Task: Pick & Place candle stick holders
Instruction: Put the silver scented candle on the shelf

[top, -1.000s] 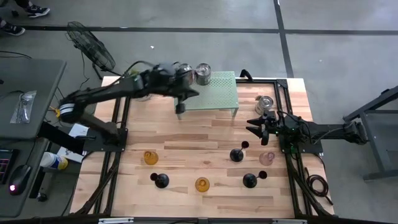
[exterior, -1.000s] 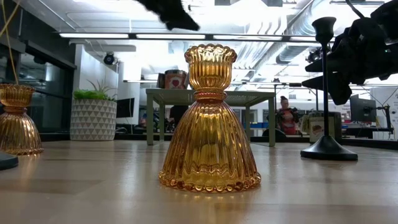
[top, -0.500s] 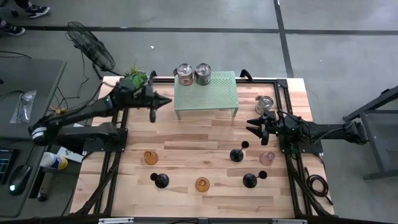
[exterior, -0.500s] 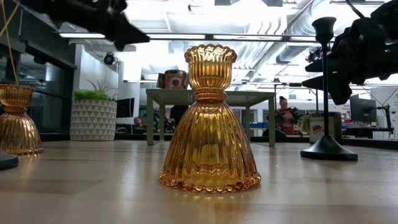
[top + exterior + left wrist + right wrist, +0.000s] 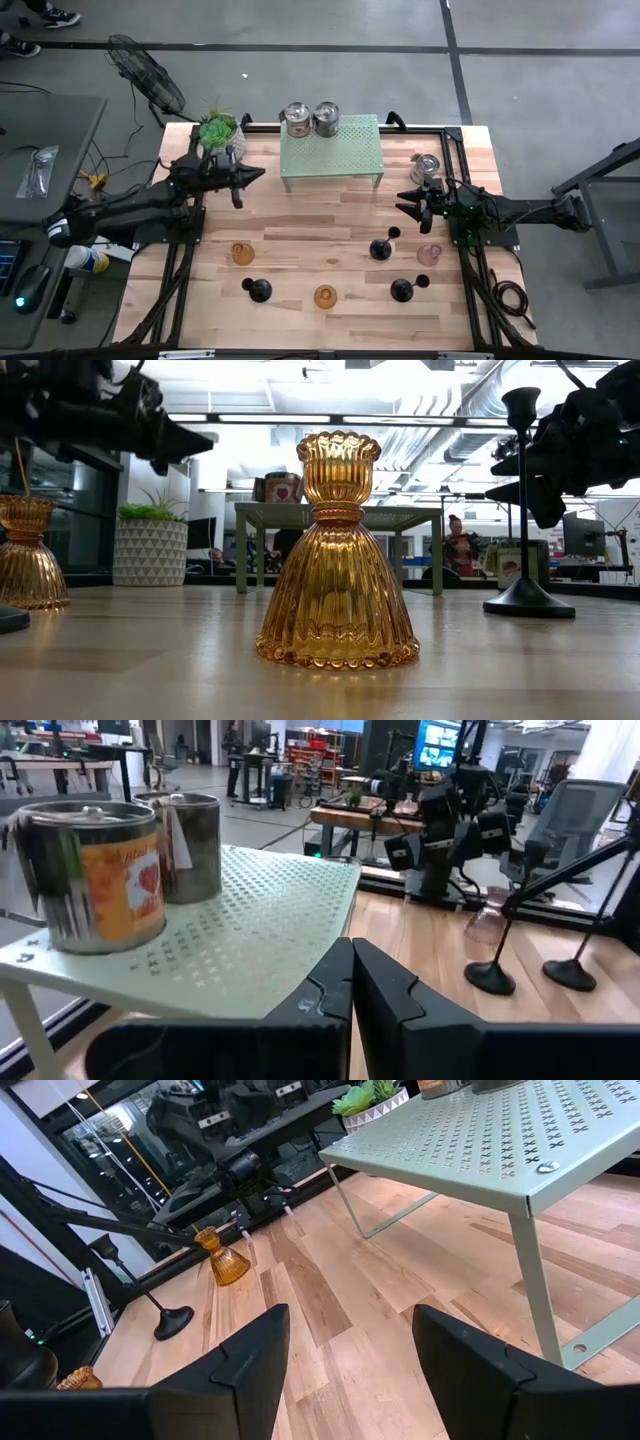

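Observation:
Two shiny silver cups [image 5: 295, 118] [image 5: 326, 117] stand on the pale green perforated shelf [image 5: 340, 150] at the far middle; a third [image 5: 427, 167] stands on the table at the right. Two amber glass holders [image 5: 242, 253] [image 5: 325, 296], three black stemmed ones [image 5: 259, 290] [image 5: 380, 248] [image 5: 402, 290] and a pale pink one [image 5: 430, 254] stand on their bases on the near half of the table. My left gripper [image 5: 255, 178] [image 5: 350, 982] is shut and empty, level, just left of the shelf. My right gripper [image 5: 408, 202] [image 5: 350, 1360] waits open and empty at the right.
A white pot with a green plant [image 5: 218, 130] stands at the far left corner, behind my left arm. The shelf's thin legs [image 5: 530, 1270] stand on the wood. Bare wood lies between the shelf and the row of holders.
My left gripper has drawn back from beside the silver cups on the shelf toward the table's left edge and gone down, tipping from a downward slant to level. It has stayed shut and carries nothing. The holders and cups stand as before.

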